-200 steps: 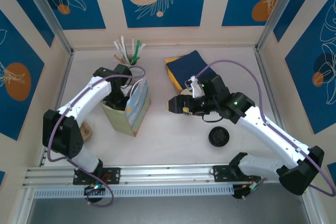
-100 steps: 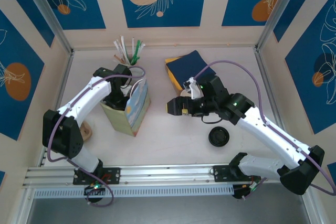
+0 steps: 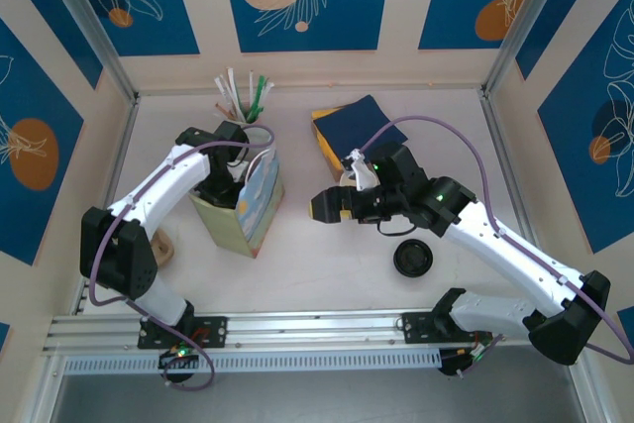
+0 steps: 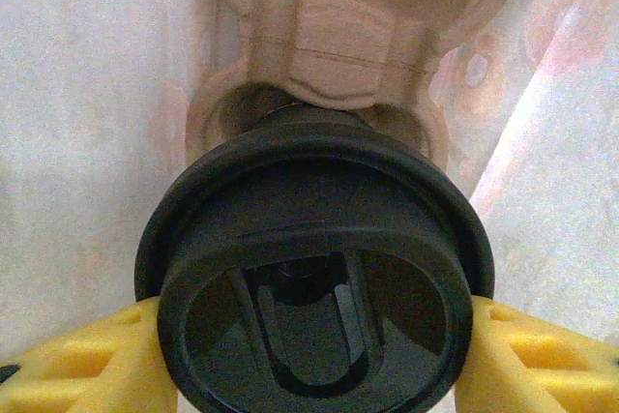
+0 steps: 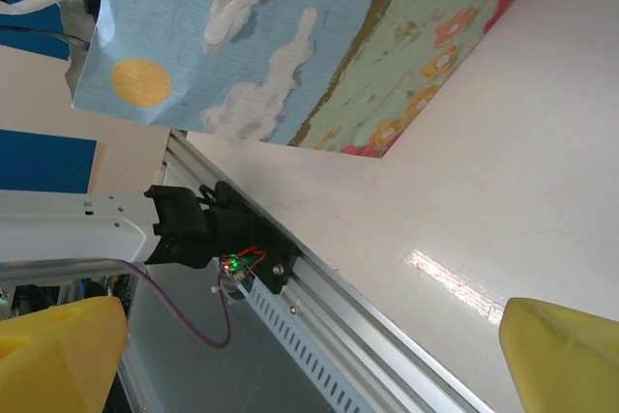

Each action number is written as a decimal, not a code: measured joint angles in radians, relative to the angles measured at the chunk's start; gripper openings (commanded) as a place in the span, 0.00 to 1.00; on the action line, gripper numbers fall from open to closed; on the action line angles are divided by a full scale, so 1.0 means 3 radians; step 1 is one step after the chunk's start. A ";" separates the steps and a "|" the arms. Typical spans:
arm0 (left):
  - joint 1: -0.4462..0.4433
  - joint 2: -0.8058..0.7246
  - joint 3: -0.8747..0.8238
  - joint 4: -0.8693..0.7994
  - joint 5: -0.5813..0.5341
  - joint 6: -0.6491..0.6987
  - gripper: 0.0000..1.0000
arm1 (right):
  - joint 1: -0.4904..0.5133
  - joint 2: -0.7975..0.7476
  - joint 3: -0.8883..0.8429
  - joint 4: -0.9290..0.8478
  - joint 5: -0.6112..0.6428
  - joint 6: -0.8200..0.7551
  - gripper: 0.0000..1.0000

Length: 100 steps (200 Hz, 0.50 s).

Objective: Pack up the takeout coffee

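Note:
In the left wrist view, the takeout coffee (image 4: 311, 268) shows its round black lid from above. My left gripper (image 4: 309, 347) is shut on it, a yellow finger (image 4: 77, 365) pressing each side of the lid. The cup hangs inside the paper bag (image 3: 260, 207), just above a brown moulded pulp carrier (image 4: 338, 45) at the bag's bottom; the cup body is hidden under the lid. My right gripper (image 3: 325, 207) hovers open over the table just right of the bag, nothing between its fingers (image 5: 566, 360). The bag's printed side (image 5: 290, 36) faces it.
A loose black lid (image 3: 412, 258) lies on the table below the right arm. Navy and yellow napkins (image 3: 352, 131) sit at the back centre, cutlery and stirrers (image 3: 243, 96) at the back left. A brown piece (image 3: 161, 245) lies by the left arm's base.
My right gripper has drifted a little left and nearer, toward the bag. The left arm and the cup have not moved.

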 measured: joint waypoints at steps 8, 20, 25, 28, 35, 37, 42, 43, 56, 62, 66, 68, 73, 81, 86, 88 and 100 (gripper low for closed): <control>0.0000 0.0000 0.0000 0.0000 0.0001 0.0000 0.48 | 0.0000 0.0000 0.0000 0.0008 0.0015 0.0000 0.99; 0.0000 0.0000 0.0000 0.0000 0.0001 0.0000 0.48 | -0.0001 0.0000 0.0000 0.0031 0.0062 -0.0001 0.99; 0.0000 0.0000 0.0000 0.0000 0.0001 0.0000 0.48 | -0.0001 0.0000 0.0000 0.0046 0.0080 -0.0001 0.99; 0.0000 0.0000 0.0000 0.0000 0.0001 0.0000 0.48 | -0.0001 0.0000 0.0000 0.0056 0.0090 -0.0001 0.99; 0.0000 0.0000 0.0000 0.0000 0.0001 0.0000 0.48 | 0.0000 0.0000 -0.0001 0.0084 0.0125 -0.0003 0.99; 0.0000 0.0000 0.0000 0.0000 0.0001 0.0000 0.48 | -0.0001 0.0000 -0.0001 0.0088 0.0132 -0.0003 0.99; 0.0000 0.0000 0.0000 0.0000 0.0001 0.0000 0.48 | -0.0001 -0.0003 -0.0003 0.0109 0.0154 -0.0003 0.99; 0.0000 0.0000 0.0000 0.0000 0.0001 0.0000 0.48 | -0.0001 -0.0004 -0.0004 0.0114 0.0159 -0.0003 0.99; 0.0000 0.0000 0.0000 0.0000 0.0001 0.0000 0.48 | -0.0001 -0.0010 -0.0015 0.0160 0.0206 -0.0011 0.99; 0.0000 0.0000 0.0000 0.0001 0.0001 0.0000 0.48 | -0.0001 -0.0010 -0.0018 0.0172 0.0228 -0.0019 0.99; 0.0000 0.0000 -0.0001 0.0001 0.0001 0.0000 0.48 | -0.0001 -0.0010 -0.0020 0.0181 0.0239 -0.0024 0.99; 0.0000 0.0000 -0.0003 0.0001 0.0001 0.0000 0.48 | -0.0001 -0.0010 -0.0020 0.0182 0.0247 -0.0025 0.99; 0.0001 0.0000 -0.0003 0.0001 0.0001 0.0000 0.48 | -0.0001 -0.0010 -0.0020 0.0188 0.0257 -0.0027 0.99; 0.0001 0.0000 -0.0003 0.0003 0.0001 0.0000 0.48 | -0.0001 -0.0010 -0.0022 0.0196 0.0276 -0.0031 0.99; 0.0001 0.0000 -0.0003 0.0003 0.0001 0.0000 0.48 | -0.0001 -0.0010 -0.0022 0.0205 0.0281 -0.0038 0.99; 0.0001 0.0000 -0.0003 0.0003 0.0001 0.0000 0.48 | -0.0001 -0.0010 -0.0022 0.0207 0.0285 -0.0037 0.99; 0.0001 0.0000 -0.0003 0.0003 0.0001 0.0000 0.48 | -0.0001 -0.0009 -0.0022 0.0230 0.0301 -0.0048 0.99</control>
